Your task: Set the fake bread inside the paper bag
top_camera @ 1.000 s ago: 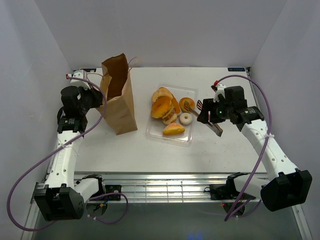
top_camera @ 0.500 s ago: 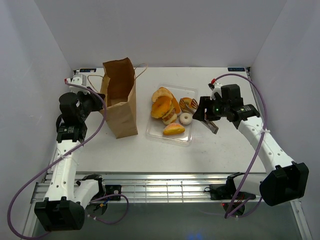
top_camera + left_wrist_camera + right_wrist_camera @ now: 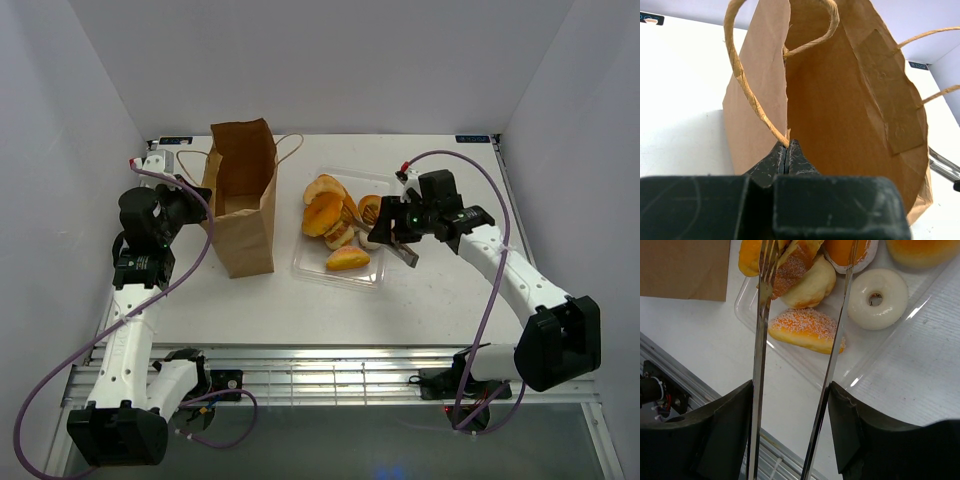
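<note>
Firstly, the left gripper [image 3: 786, 156] is seen pressed together on the near rim of the paper bag [image 3: 840, 100], right where a looped string handle [image 3: 747, 95] is fixed to the paper. No gap is left between its jaws. The bag is held upright with its mouth open, and its brown inside is shown in the left wrist view. From above, the bag [image 3: 243, 215] is found on the left part of the white table [image 3: 300, 310], with the left gripper [image 3: 190, 205] at its left side.

The right gripper [image 3: 790, 395] is partly closed around a pair of thin metal tongs [image 3: 760, 365], whose two arms are clasped between its fingers and kept apart from each other. The tongs are pointed over the clear plastic tray [image 3: 380, 270], which is set to the right of the bag and apart from it.

The fake bread [image 3: 335, 215] is all lying in that tray. Between the two tong arms, a sugared orange pastry [image 3: 805, 332] and a pale cream roll [image 3: 810, 287] are seen. The forked tip of the left arm is laid over a sugar-dusted brown piece [image 3: 790, 270]; whether it is touched cannot be told. A white ring doughnut [image 3: 876, 298] is lying just outside the right arm.
</note>
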Controlling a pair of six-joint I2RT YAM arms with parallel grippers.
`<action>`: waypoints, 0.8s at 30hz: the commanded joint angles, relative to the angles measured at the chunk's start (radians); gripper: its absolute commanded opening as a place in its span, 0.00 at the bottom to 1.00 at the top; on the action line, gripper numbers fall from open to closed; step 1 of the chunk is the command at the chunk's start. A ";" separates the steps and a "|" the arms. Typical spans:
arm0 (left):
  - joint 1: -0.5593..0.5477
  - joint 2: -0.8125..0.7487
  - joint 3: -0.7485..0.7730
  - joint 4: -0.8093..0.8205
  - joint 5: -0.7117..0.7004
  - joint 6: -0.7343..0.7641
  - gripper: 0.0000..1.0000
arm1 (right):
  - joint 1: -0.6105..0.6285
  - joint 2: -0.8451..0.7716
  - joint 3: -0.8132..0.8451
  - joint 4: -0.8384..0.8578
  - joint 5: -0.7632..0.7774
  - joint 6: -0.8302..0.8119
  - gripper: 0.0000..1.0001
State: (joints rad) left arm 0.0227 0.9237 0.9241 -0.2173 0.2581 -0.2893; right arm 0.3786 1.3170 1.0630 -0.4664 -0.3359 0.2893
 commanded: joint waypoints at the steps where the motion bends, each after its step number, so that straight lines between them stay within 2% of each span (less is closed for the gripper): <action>1: -0.006 -0.013 -0.008 0.004 -0.005 -0.004 0.00 | 0.017 0.011 -0.008 0.078 -0.005 0.024 0.63; 9: -0.006 -0.016 -0.011 0.006 -0.016 -0.001 0.00 | 0.023 0.036 -0.023 0.115 -0.015 0.039 0.61; 24: -0.006 -0.013 -0.014 0.009 -0.019 0.001 0.00 | 0.023 0.013 -0.069 0.141 -0.054 0.054 0.48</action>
State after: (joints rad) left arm 0.0223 0.9237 0.9222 -0.2173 0.2443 -0.2890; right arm 0.4007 1.3476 0.9981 -0.3759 -0.3771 0.3355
